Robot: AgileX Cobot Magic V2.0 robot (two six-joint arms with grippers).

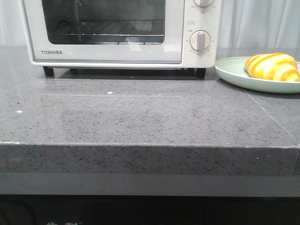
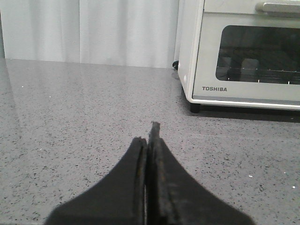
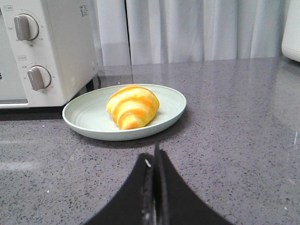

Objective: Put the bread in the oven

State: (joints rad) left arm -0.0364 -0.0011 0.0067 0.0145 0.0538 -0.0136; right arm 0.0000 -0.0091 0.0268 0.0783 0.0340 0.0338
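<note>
The grey speckled counter (image 1: 140, 117) carries everything, and its front edge runs across the front view. At the counter's back edge stands the oven (image 1: 117, 33), white, on black feet, its glass door shut with the wire rack visible behind it and 2 dial knobs (image 1: 200, 41) on its right end; the top handle (image 2: 279, 6) shows in the left wrist view. Just beside the oven's right end, toward the back right corner of the counter, lies the pale green plate (image 1: 234, 75), and the bread (image 1: 273, 66) rests on it, apart from the oven.

Neither arm shows in the front view. The left gripper (image 2: 149, 140) has its jaws pressed together on nothing and looks toward the oven's left front corner. The right gripper (image 3: 153, 161) is likewise closed and empty, low over the counter, with the bread (image 3: 133, 106) straight ahead of it and near. In that view the roll's long axis seems to run away from the gripper, its tapered end facing the fingers.

So the right arm is the nearer to the bread, the left to the door, which probably has to open first.
</note>
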